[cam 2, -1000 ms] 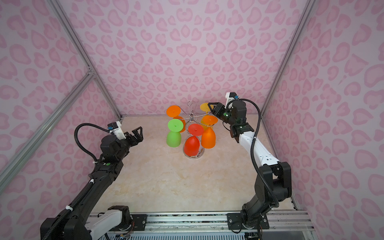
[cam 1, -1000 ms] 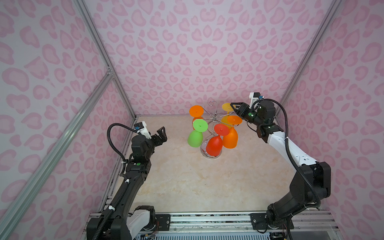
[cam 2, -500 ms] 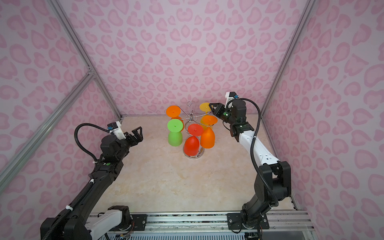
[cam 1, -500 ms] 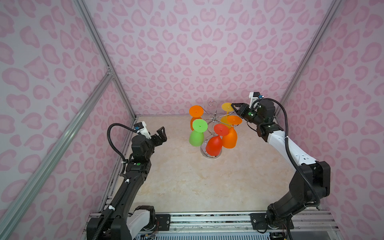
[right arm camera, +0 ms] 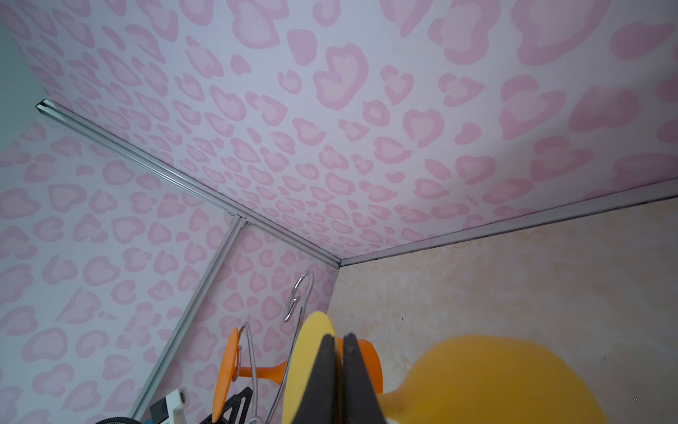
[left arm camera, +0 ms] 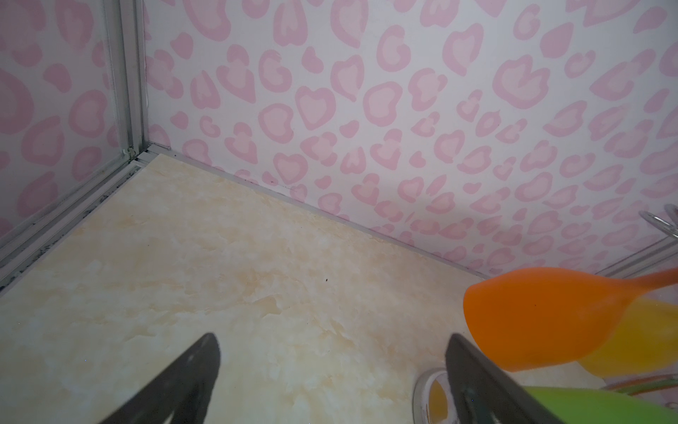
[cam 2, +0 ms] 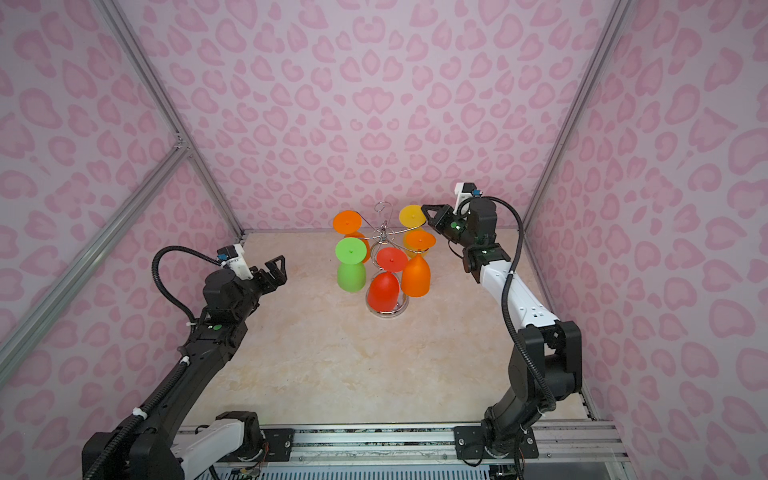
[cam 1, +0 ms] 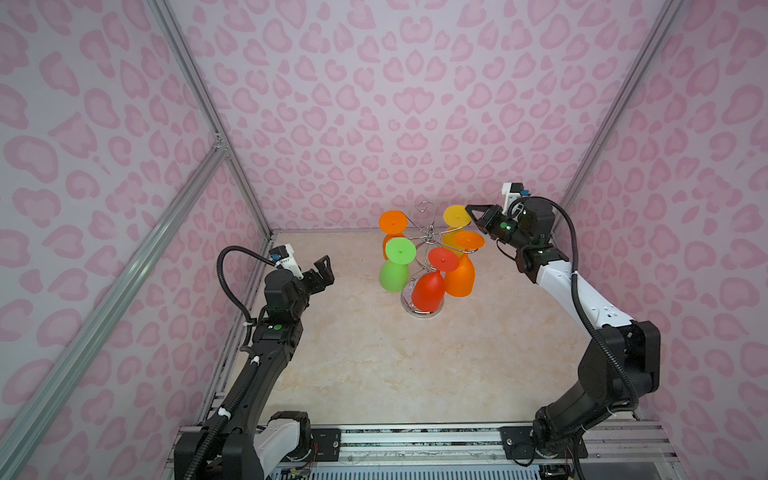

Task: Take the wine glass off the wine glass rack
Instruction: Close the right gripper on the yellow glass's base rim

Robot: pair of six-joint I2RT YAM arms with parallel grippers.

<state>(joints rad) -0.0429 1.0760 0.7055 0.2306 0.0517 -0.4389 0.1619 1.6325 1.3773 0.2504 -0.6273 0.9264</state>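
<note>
Right pincer (cam 1: pixel 468 206) newly clenched, seemingly around yellow wine glass (right arm camera: pixel 495 381) stem beside its foot, left pincer (cam 1: pixel 324 270) released

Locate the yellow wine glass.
In both top views the yellow wine glass hangs at the back right of the wine glass rack, behind the right-hand orange glass, its foot at the right gripper, jaws closed.
</note>
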